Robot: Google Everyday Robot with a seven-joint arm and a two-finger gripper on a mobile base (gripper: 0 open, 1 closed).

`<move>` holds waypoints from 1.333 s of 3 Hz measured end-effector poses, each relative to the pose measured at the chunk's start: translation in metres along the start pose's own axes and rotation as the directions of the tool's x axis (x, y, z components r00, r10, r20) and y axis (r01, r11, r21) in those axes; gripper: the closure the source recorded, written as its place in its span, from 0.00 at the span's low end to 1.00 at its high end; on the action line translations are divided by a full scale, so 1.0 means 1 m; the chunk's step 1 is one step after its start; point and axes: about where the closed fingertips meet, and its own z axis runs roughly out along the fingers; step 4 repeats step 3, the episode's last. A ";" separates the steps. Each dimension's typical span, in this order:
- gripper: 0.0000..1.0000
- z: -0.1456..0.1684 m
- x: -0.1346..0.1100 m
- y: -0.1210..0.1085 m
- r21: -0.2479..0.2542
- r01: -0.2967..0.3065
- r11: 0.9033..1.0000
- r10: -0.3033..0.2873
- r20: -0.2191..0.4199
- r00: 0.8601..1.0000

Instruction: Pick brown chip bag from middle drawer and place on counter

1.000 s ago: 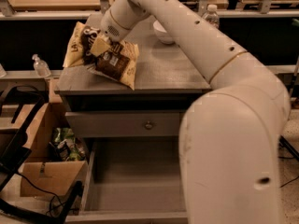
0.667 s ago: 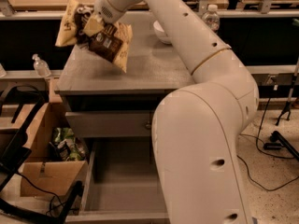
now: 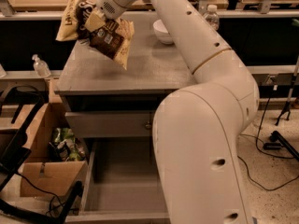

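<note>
Camera view, single moment. Robot arm point(image 3: 201, 125), cream-coloured, fills the right half and lower centre of the frame and reaches to the upper left. Counter point(image 3: 154, 66), a matte grey surface, occupies the upper centre. Below it, at lower centre, the middle drawer point(image 3: 126, 190) stands pulled out, grey floor showing, its right part hidden by the arm. Brown chip bag point(image 3: 110, 41) hangs tilted in the upper left, out of the drawer and over the counter's left rear part, apparently not touching the surface. Gripper point(image 3: 96, 22) sits at the bag's upper edge in the upper left; its fingers are opening, with the bag still at them. White bowl point(image 3: 163, 31) and water bottle point(image 3: 211, 15) stand at upper centre, near the counter's far edge, apart from the bag. Step in hand, as judged: releasing, with the pick complete and the placing not yet done. The next move calls for opening the fingers further, letting the bag drop onto the surface left of the bowl.
</note>
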 end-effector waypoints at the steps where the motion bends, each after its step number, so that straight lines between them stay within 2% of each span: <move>1: 0.21 0.004 0.000 0.001 -0.005 0.000 1.000 0.000 -0.002 1.000; 2: 0.01 0.008 0.001 0.003 -0.011 0.000 1.000 0.000 -0.003 1.000; 4: 0.00 0.009 0.001 0.004 -0.012 0.000 1.000 0.000 -0.004 1.000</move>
